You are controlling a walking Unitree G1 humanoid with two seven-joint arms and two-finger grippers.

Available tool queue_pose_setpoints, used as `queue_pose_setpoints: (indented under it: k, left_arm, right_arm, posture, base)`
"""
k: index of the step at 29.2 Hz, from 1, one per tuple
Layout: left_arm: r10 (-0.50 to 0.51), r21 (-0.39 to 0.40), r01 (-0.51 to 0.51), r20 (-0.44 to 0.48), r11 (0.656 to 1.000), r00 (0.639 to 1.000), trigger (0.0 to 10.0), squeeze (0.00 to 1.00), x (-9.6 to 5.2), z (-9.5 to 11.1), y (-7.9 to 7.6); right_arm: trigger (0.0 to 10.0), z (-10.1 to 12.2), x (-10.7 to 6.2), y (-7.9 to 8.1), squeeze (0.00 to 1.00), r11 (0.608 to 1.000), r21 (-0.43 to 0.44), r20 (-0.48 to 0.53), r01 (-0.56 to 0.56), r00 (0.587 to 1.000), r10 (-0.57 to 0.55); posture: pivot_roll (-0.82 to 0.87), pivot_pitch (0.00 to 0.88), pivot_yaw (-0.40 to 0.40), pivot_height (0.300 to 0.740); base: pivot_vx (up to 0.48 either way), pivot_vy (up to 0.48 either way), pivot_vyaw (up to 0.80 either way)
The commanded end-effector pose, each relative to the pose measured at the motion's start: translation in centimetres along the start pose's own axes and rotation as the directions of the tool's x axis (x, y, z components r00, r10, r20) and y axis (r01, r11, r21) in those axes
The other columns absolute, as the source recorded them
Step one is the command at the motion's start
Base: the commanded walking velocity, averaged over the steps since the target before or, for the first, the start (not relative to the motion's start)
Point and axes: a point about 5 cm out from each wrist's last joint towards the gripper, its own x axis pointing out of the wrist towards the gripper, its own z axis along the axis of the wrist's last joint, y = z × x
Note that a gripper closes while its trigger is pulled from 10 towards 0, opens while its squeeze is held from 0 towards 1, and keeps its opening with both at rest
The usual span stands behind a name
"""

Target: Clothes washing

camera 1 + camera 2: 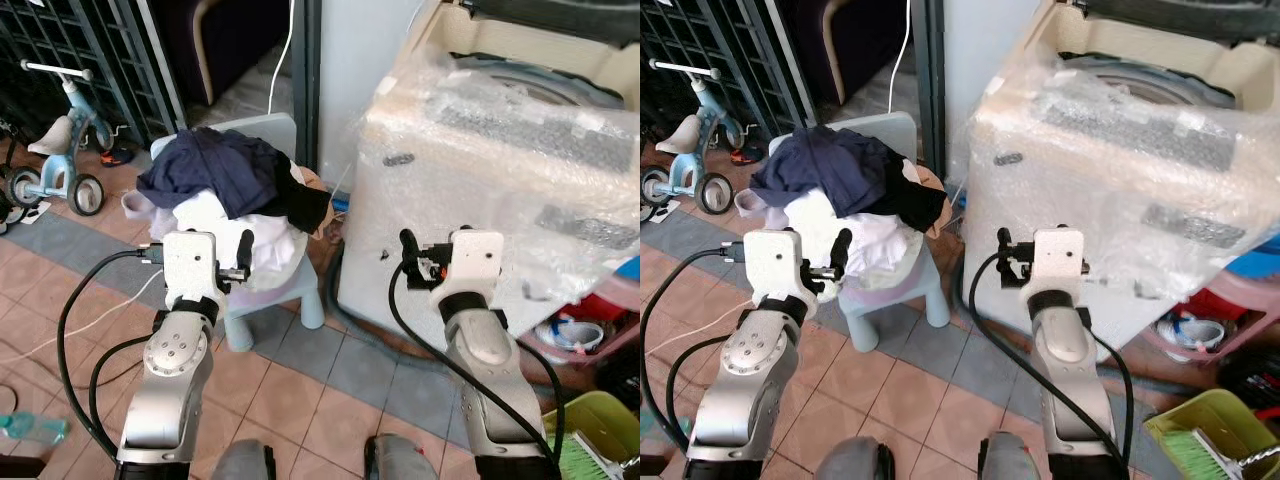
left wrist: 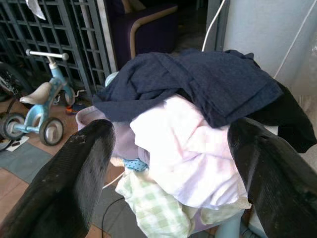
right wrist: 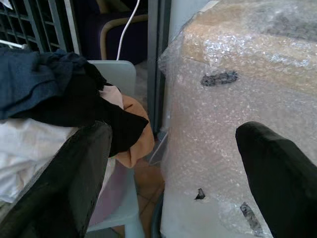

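A pile of clothes [image 1: 235,195] lies heaped on a small pale blue plastic chair [image 1: 312,300]. A navy garment [image 2: 198,79] is on top, white and checked ones [image 2: 183,153] sit beneath it, and a black one [image 3: 94,111] hangs over an orange piece on the pile's right side. To the right stands a cream washing machine [image 1: 500,170] wrapped in bubble wrap, its lid area at the top. My left gripper [image 2: 171,131] is open, held just short of the pile's front. My right gripper [image 3: 173,131] is open in front of the machine's left corner, empty.
A child's blue tricycle [image 1: 65,150] stands by a dark metal gate [image 1: 80,50] at the far left. A white cable [image 1: 285,50] hangs behind the chair. A pink basin [image 1: 580,335] and a green bin with a brush [image 1: 590,440] sit low right on the tiled floor.
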Motion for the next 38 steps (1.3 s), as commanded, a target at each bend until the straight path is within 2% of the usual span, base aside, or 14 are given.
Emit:
queue_pose_setpoints:
  k: [1, 3, 6, 10, 23, 25, 31, 38]
  left_arm:
    - [-0.013, -0.017, 0.013, 0.028, 1.000, 1.000, 10.0, 0.00, -0.2, 0.6, -0.4]
    - [-0.001, -0.028, 0.002, 0.026, 1.000, 1.000, 10.0, 0.00, -0.1, 0.6, -0.2]
    - [0.005, -0.036, -0.005, 0.019, 0.999, 1.000, 10.0, 0.00, 0.0, 0.5, 0.0]
    - [0.007, -0.051, -0.007, 0.008, 0.999, 1.000, 10.0, 0.00, -0.1, 0.2, -0.1]
    - [-0.003, -0.062, 0.002, -0.011, 0.998, 1.000, 10.0, 0.00, -0.1, -0.1, -0.1]
    - [-0.011, -0.064, 0.011, -0.013, 0.998, 1.000, 10.0, 0.00, -0.1, -0.1, -0.4]
    - [-0.008, -0.077, 0.007, -0.024, 0.997, 1.000, 10.0, 0.00, -0.1, -0.2, -0.5]
    - [0.009, -0.085, -0.013, -0.056, 0.996, 0.998, 10.0, 0.00, -0.1, -0.6, -0.5]
  right_arm:
    - [10.0, 0.2, -0.4, -0.3, 0.00, 1.000, 0.013, 0.009, -0.021, 1.000, 0.020]
    - [10.0, 0.3, -0.3, -0.3, 0.00, 1.000, -0.016, 0.022, -0.016, 1.000, 0.017]
    - [10.0, 0.4, 0.0, -0.1, 0.00, 1.000, -0.003, 0.024, -0.017, 1.000, 0.017]
    - [10.0, 0.6, 0.3, 0.2, 0.00, 0.998, -0.028, 0.033, -0.058, 0.998, 0.059]
    - [10.0, 1.1, 1.4, 0.4, 0.00, 0.994, -0.062, 0.060, -0.092, 0.994, 0.096]
    - [10.0, 1.3, 1.6, 0.7, 0.00, 0.988, -0.096, 0.068, -0.121, 0.989, 0.128]
    - [10.0, 1.2, 1.8, 1.4, 0.00, 0.978, -0.121, 0.060, -0.169, 0.982, 0.177]
    - [10.0, 0.6, 1.7, 2.6, 0.00, 0.937, -0.188, 0.024, -0.295, 0.952, 0.305]
  posture:
    - [-0.02, 0.141, 0.021, 0.740]
    - [-0.01, 0.138, 0.022, 0.740]
    - [-0.01, 0.132, 0.020, 0.740]
    - [-0.01, 0.126, 0.016, 0.740]
    - [0.00, 0.116, 0.025, 0.740]
    - [0.00, 0.113, 0.025, 0.740]
    - [0.00, 0.112, 0.023, 0.740]
    - [0.00, 0.121, 0.021, 0.740]
  base:
    - [0.000, 0.000, 0.00]
    - [0.000, 0.000, 0.39]
    - [0.000, 0.000, 0.78]
    - [0.384, 0.000, 0.51]
    - [0.455, 0.000, 0.00]
    - [0.452, 0.000, 0.00]
    - [0.444, 0.000, 0.00]
    - [0.182, 0.386, 0.00]
